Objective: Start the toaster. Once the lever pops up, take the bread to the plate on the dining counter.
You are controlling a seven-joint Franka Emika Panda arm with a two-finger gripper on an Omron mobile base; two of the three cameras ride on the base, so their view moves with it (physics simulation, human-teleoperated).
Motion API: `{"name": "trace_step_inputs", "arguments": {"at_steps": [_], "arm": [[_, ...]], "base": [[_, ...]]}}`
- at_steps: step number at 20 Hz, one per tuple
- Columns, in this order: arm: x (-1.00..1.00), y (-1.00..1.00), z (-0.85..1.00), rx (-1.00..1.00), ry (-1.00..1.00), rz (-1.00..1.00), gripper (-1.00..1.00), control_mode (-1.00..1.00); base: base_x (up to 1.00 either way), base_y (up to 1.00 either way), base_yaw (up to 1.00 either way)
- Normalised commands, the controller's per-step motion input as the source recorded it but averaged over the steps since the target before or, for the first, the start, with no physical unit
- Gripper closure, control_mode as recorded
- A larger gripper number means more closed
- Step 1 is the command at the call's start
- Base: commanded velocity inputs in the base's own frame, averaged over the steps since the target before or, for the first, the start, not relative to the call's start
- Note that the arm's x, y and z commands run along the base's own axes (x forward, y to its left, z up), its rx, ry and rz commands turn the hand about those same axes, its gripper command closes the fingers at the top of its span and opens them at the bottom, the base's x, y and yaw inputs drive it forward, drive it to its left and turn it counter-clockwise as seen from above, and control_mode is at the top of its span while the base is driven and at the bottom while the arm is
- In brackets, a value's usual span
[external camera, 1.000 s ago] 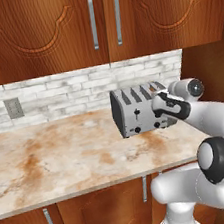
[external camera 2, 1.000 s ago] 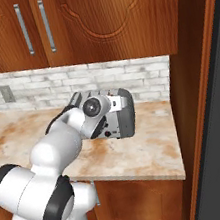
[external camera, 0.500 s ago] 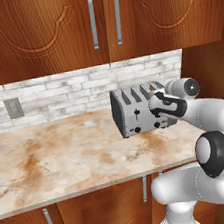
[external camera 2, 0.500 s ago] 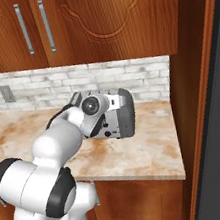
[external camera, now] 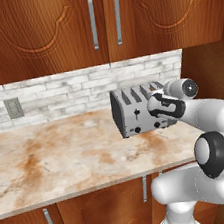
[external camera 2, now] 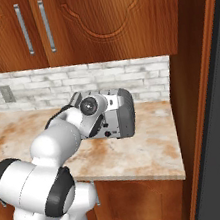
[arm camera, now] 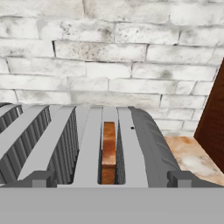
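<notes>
The silver-grey toaster [external camera: 136,111] stands on the marbled counter against the brick wall, also seen as toaster [external camera 2: 117,113]. A brown-crusted bread slice [arm camera: 108,151] sits low in its rightmost slot, and its top edge shows as bread [external camera: 154,85]. My gripper [external camera: 154,103] is at the toaster's front right, level with its top edge. In the hand view the gripper [arm camera: 111,179] is open, its fingertips [arm camera: 41,178] spread wide on either side of the bread's slot and holding nothing. The plate and the dining counter are out of view.
A beige, rust-marbled counter [external camera: 55,157] stretches left of the toaster. Wooden wall cabinets [external camera: 104,21] hang above it. A tall wood panel [external camera 2: 203,96] closes off the right side near the toaster. A wall socket [external camera: 13,108] sits in the brick backsplash.
Almost nothing: the hand has shifted only slightly at the toaster's front right. The toaster and the bread have not moved.
</notes>
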Motion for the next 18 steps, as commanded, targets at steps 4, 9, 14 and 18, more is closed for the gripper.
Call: {"name": "trace_step_inputs", "arguments": {"at_steps": [4,9,14,18], "arm": [[0.0,0.0,0.0,0.0,0.0,0.0,-1.0,-1.0],[0.0,0.0,0.0,0.0,0.0,0.0,-1.0,-1.0],[0.0,0.0,0.0,0.0,0.0,0.0,-1.0,-1.0],[0.0,0.0,0.0,0.0,0.0,0.0,-1.0,-1.0]], "base": [[0.0,0.0,0.0],[0.0,0.0,0.0],[0.0,0.0,0.0],[0.0,0.0,0.0]]}}
